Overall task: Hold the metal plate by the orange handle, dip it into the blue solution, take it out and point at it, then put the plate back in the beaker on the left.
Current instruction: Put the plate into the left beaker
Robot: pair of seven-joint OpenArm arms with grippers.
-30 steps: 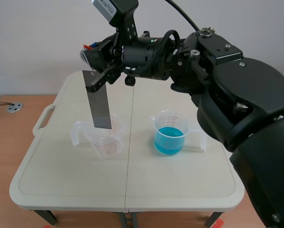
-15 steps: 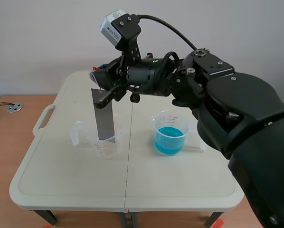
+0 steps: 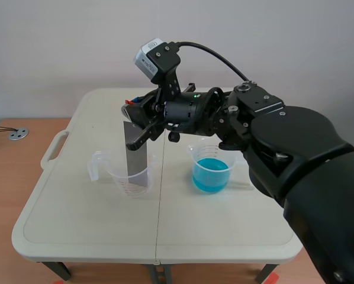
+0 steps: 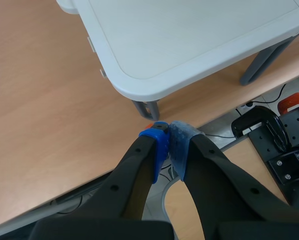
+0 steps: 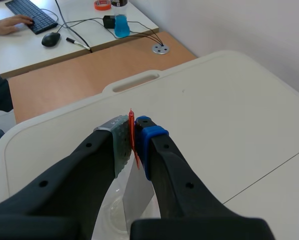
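Note:
My right gripper [image 3: 131, 113] reaches across to the left half of the table and is shut on the orange handle [image 5: 132, 136] of the grey metal plate [image 3: 136, 151]. The plate hangs upright with its lower end inside the clear left beaker [image 3: 129, 175]. The beaker of blue solution [image 3: 211, 165] stands to the right of it. In the right wrist view the thin orange handle is pinched between my pads [image 5: 120, 141], and the plate [image 5: 135, 194] drops away below them. My left gripper [image 4: 168, 136] is shut on nothing, off the table above the wooden desk top.
The white folding table [image 3: 76, 219] has a carry handle [image 3: 52, 149] at its left edge. In the left wrist view a table corner [image 4: 139, 82] and its leg are ahead of the gripper. A desk with a keyboard [image 5: 32, 16], a mouse and a person's hand lies beyond the table.
My right gripper has come down and slightly to the right with the plate, so the plate's lower end has sunk deeper into the left beaker.

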